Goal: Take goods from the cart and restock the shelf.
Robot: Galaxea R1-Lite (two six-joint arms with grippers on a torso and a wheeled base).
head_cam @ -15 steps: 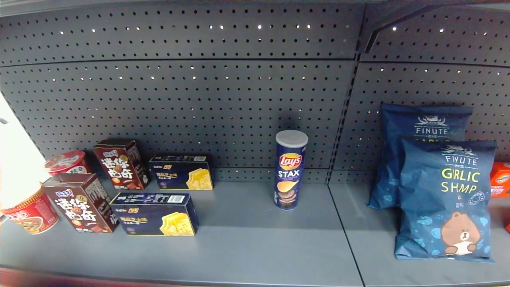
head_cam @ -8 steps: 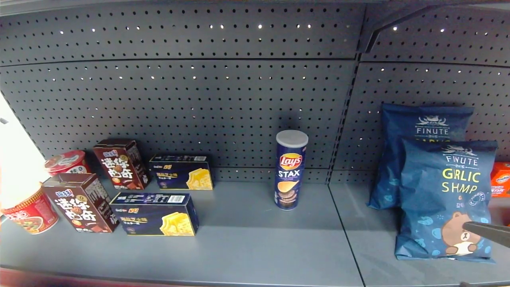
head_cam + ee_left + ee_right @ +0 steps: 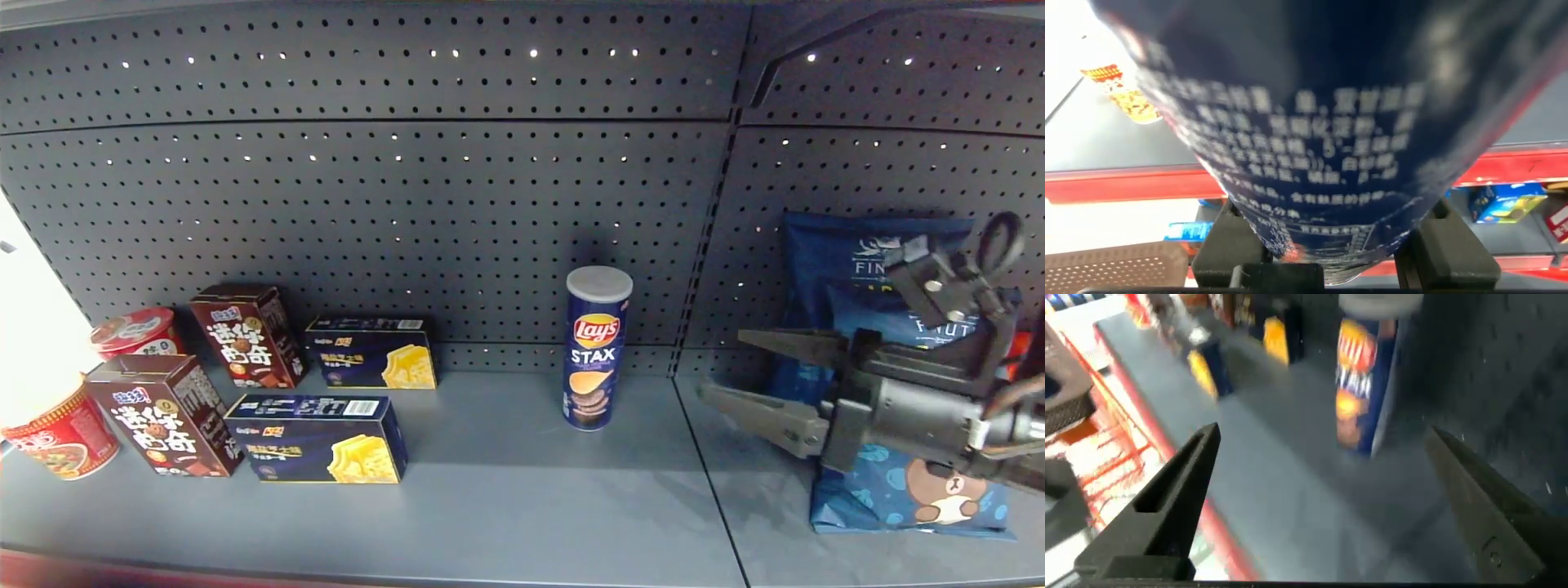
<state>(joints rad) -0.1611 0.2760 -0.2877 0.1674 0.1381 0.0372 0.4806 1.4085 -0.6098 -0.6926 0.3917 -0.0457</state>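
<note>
Right gripper: fingers spread wide, holding nothing, over the shelf between the chip can and the blue snack bags.

Left gripper: fingers closed on a dark blue pack; we cannot place it relative to the shelf.

Stock standing: one can, two bags, boxes and cups at left.

We judge restocking partway: the held pack is not yet shelved, and bare room lies beside the can.

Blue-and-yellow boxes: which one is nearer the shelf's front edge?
The front blue-and-yellow box, next to the front brown box; the rear blue-and-yellow box sits by the pegboard.
</note>
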